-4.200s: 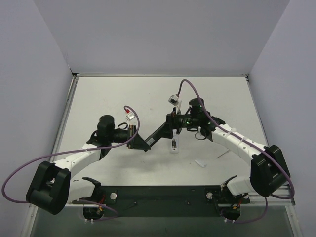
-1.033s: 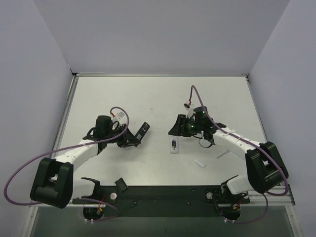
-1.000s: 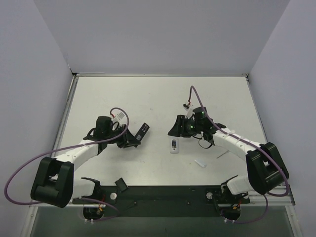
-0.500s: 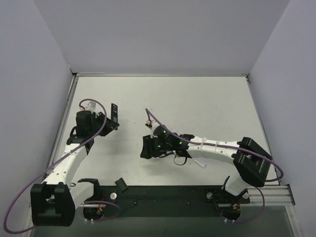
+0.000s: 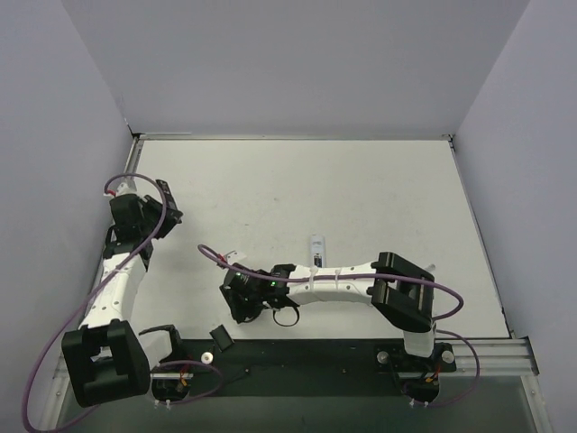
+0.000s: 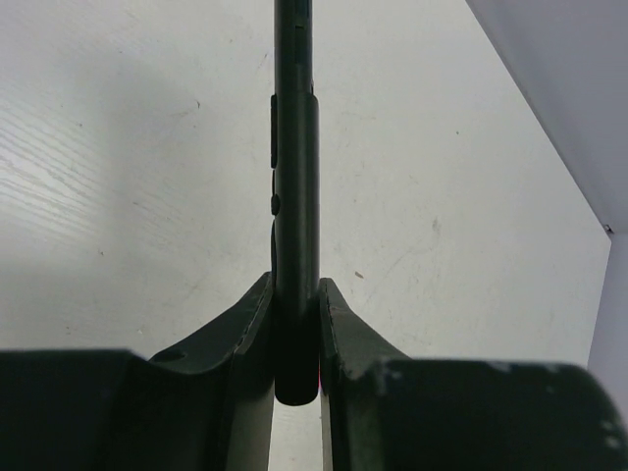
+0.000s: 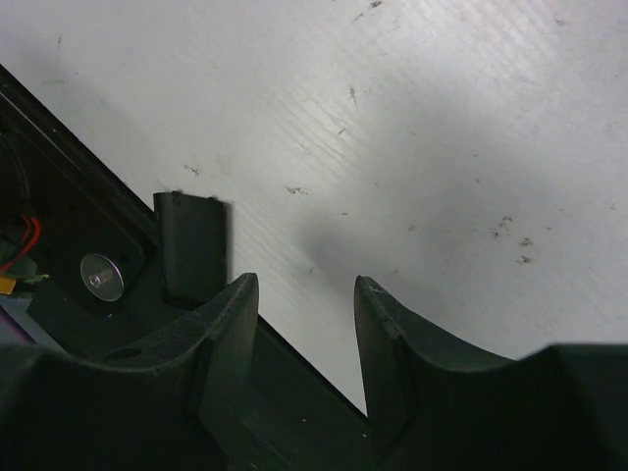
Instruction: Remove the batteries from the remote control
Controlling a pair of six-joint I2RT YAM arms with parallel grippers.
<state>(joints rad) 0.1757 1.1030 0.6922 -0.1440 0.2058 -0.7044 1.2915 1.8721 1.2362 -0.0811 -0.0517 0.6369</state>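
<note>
Grips the black remote [image 6: 294, 177] edge-on between the clamped jaws of the left gripper [image 6: 295, 329], far left of the table [image 5: 361, 180]; hovers the right gripper [image 7: 304, 294], jaws apart and empty, beside the detached battery cover [image 7: 190, 245]; shows no batteries in any view, so unloading looks unfinished

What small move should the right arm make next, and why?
Probably swing the right jaws toward the flat black cover, not the slim black remote control, which is clamped edge-on in the left jaws. The right jaws stand open and empty beside the flat black rectangular cover, far from that remote.
</note>
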